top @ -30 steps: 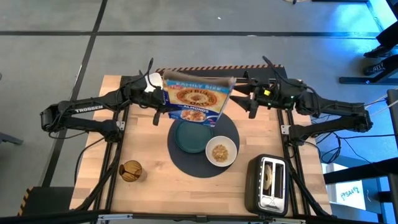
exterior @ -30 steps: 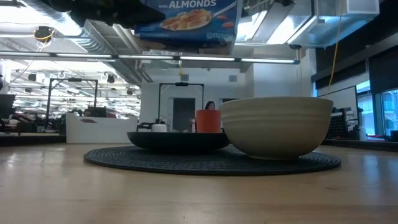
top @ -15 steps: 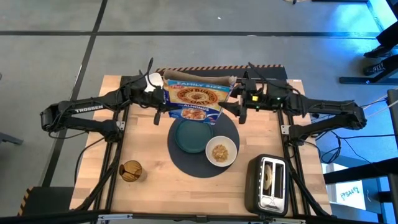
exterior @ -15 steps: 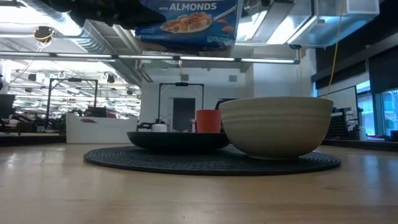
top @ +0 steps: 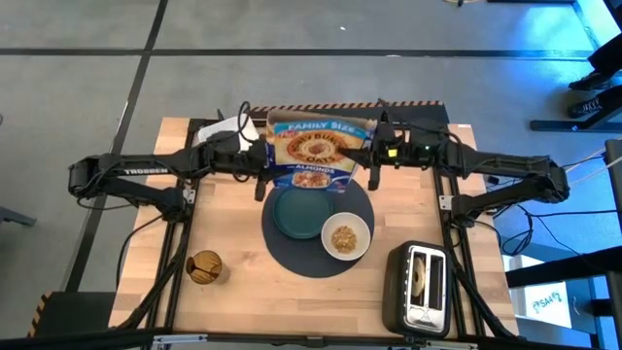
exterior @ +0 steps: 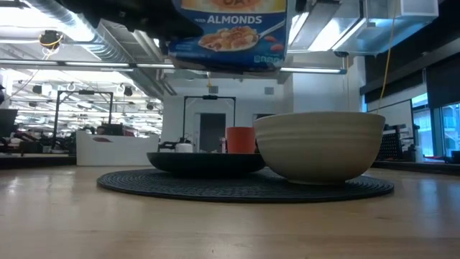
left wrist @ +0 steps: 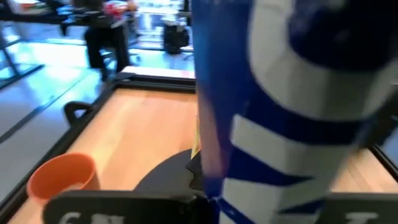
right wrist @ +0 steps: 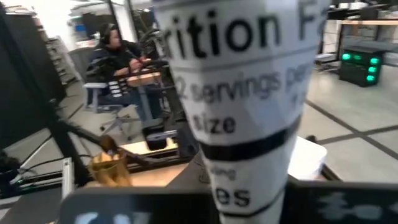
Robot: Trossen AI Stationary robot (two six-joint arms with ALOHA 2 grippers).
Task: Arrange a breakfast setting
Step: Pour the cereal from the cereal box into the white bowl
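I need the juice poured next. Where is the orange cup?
The orange cup stands behind the teal plate on the placemat's far side; overhead, the cereal box hides it.

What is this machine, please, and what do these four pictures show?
It is a robot with two dark arms at a wooden table. One picture looks down from above, one looks level across the table, and two come from cameras on the wrists. The left end effector and right end effector both grip a cereal box in the air. Below lie a dark placemat, a teal plate, a white bowl of cereal, a toaster and an orange cup.
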